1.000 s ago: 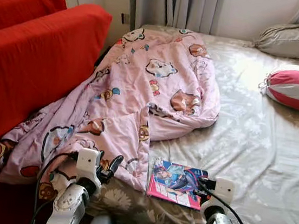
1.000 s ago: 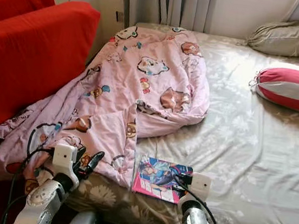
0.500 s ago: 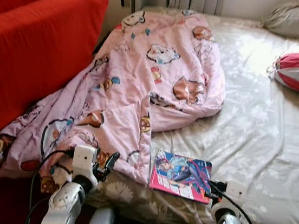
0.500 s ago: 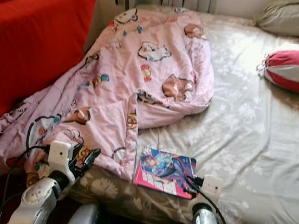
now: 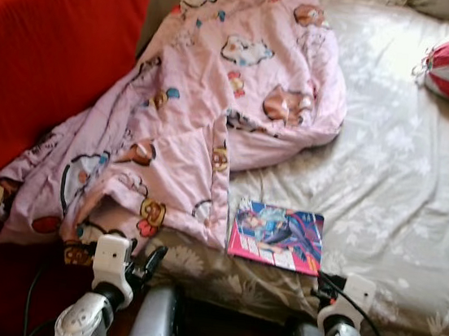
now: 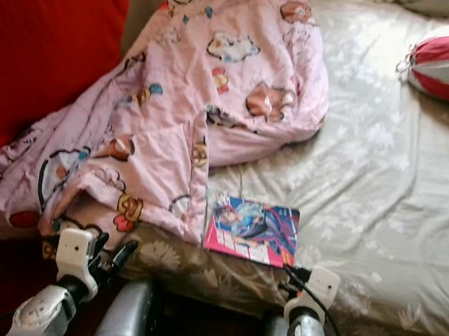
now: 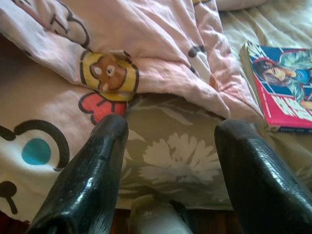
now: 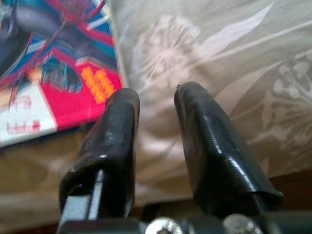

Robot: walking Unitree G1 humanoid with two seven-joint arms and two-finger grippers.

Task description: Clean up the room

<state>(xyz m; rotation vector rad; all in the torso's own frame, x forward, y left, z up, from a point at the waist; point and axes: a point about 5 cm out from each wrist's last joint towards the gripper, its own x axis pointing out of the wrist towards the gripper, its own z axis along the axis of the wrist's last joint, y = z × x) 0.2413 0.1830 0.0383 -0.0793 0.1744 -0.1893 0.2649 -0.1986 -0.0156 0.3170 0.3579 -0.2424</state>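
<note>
Both arms are rounded silver shells ending in white boxy wrist blocks. Black cables loop over them. Each pincer (image 7: 170, 146) has two glossy black, blunt fingers (image 8: 214, 141).

Both grippers drew back toward the near edge of the bed. The right gripper (image 8: 153, 105) left the comic book (image 5: 277, 236), and the left gripper (image 7: 170, 134) cleared the pink quilt (image 5: 206, 117).

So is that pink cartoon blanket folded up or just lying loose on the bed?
Loose, not folded. The pink cartoon blanket lies crumpled across the bed, one end trailing off its edge beside the red sofa.
</note>
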